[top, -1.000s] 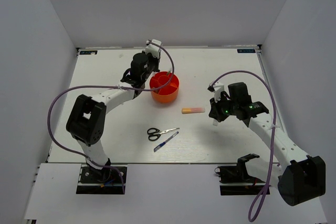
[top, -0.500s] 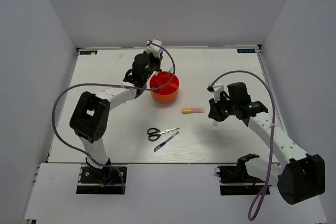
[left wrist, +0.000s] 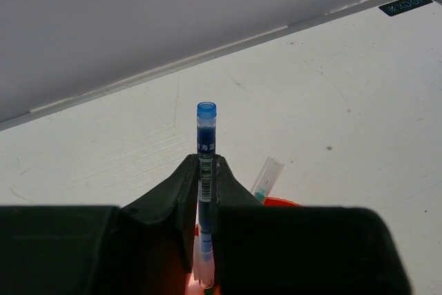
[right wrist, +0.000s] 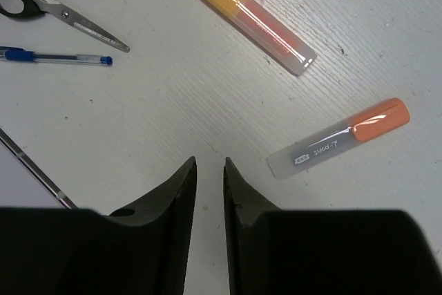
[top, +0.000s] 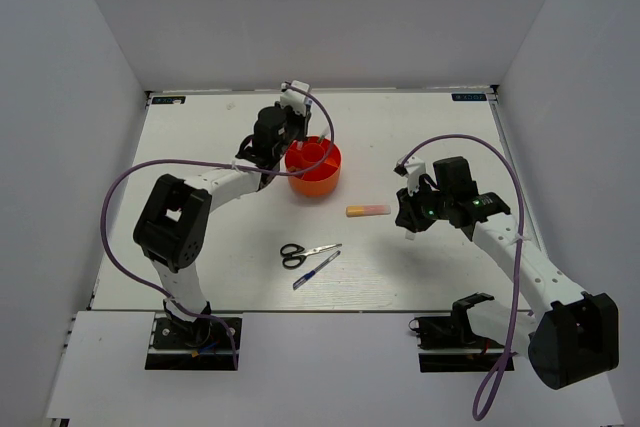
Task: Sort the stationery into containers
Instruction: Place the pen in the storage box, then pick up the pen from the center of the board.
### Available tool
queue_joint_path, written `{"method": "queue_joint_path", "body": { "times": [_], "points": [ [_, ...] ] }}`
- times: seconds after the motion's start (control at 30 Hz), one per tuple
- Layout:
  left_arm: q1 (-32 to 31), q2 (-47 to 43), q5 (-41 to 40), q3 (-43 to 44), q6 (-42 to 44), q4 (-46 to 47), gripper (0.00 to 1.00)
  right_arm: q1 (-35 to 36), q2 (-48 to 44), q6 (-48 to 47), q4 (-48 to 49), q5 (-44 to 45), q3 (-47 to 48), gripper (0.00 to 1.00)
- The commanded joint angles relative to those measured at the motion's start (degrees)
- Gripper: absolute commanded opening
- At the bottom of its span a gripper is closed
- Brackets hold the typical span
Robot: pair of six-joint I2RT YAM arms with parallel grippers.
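The round orange organiser (top: pixel 318 179) stands at the back centre of the table. My left gripper (top: pixel 288 139) hovers at its left rim, shut on a slim blue pen (left wrist: pixel 206 144) held upright over the organiser (left wrist: pixel 284 203). A green pen (left wrist: pixel 266 179) leans inside it. My right gripper (right wrist: pixel 210 162) hangs low over bare table, jaws a narrow gap apart and empty. The white-orange tube (right wrist: pixel 338 138) lies just right of it, the orange-yellow marker (right wrist: pixel 255 20) beyond. Black-handled scissors (top: pixel 303 252) and a second blue pen (top: pixel 316 270) lie front centre. No eraser is in view.
White walls enclose the table on three sides. The left arm's purple cable (top: pixel 180 169) loops over the table's left part. In the top view the right gripper (top: pixel 405 215) sits just right of the marker (top: pixel 367 210).
My left gripper has sunk a little, still holding the blue pen. The right gripper has stayed in place.
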Motion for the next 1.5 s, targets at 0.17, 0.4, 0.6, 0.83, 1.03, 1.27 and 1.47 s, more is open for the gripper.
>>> {"method": "queue_joint_path", "body": {
  "times": [0.17, 0.4, 0.6, 0.83, 1.03, 1.27, 1.47],
  "points": [
    [-1.28, -1.42, -0.16, -2.2, -0.55, 0.84, 0.31, -0.46, -0.34, -0.24, 0.38, -1.4, -0.28, 0.28],
    [-1.99, -1.86, -0.78, -2.65, 0.06, 0.23, 0.4, -0.98, -0.26, -0.33, 0.29, -1.75, -0.28, 0.32],
    [-2.34, -5.63, -0.95, -3.78, 0.59, -0.21, 0.4, -1.33, -0.52, -0.32, 0.38, -2.36, -0.46, 0.32],
    [-2.34, -20.12, -1.3, -9.76, -0.37, -7.75, 0.18, -1.25, -0.78, -2.87, -0.58, -6.31, -0.81, 0.64],
    [0.03, -30.42, 0.33, 0.76, -17.59, -54.82, 0.52, 1.12, 1.59, -19.81, -4.27, -21.25, -1.25, 0.28],
    [2.4, -40.86, 3.53, -13.96, -18.4, -76.86, 0.77, 12.1, 13.79, -29.76, -5.77, -21.08, 5.76, 0.33],
    [7.23, -53.52, 6.93, -30.06, -19.1, -70.26, 0.3, 22.3, 22.06, -45.04, -7.36, -21.53, 10.7, 0.48]
  ]
}}
